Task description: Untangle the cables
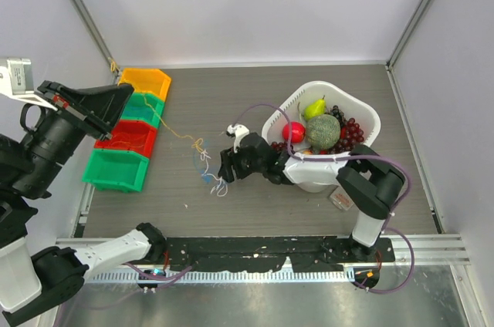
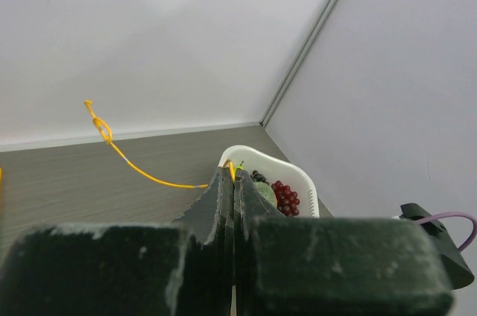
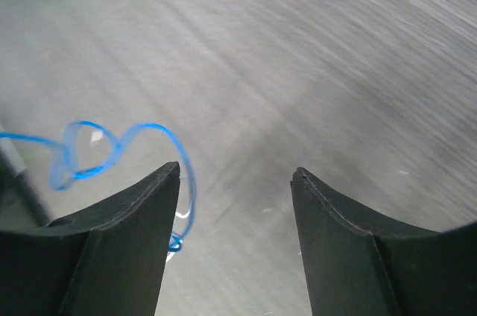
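Observation:
The cables [image 1: 208,169] lie as a small blue, white and orange clump on the table's middle. An orange-yellow cable [image 1: 174,130] rises from the clump toward the left. My left gripper [image 1: 123,94] is raised above the bins, shut on that cable's end. The left wrist view shows the left gripper [image 2: 233,171] closed, with the orange-yellow cable [image 2: 141,173] pinched at its tip and trailing left. My right gripper [image 1: 224,166] sits low, just right of the clump. In its wrist view the right gripper [image 3: 237,171] is open and empty, and a blue cable [image 3: 89,152] loops beside its left fingertip.
A white basket [image 1: 363,111] of fruit stands right of the right gripper. Orange, green and red bins [image 1: 127,138] line the table's left side. A small object [image 1: 340,200] lies in front of the basket. Enclosure walls stand behind and to both sides.

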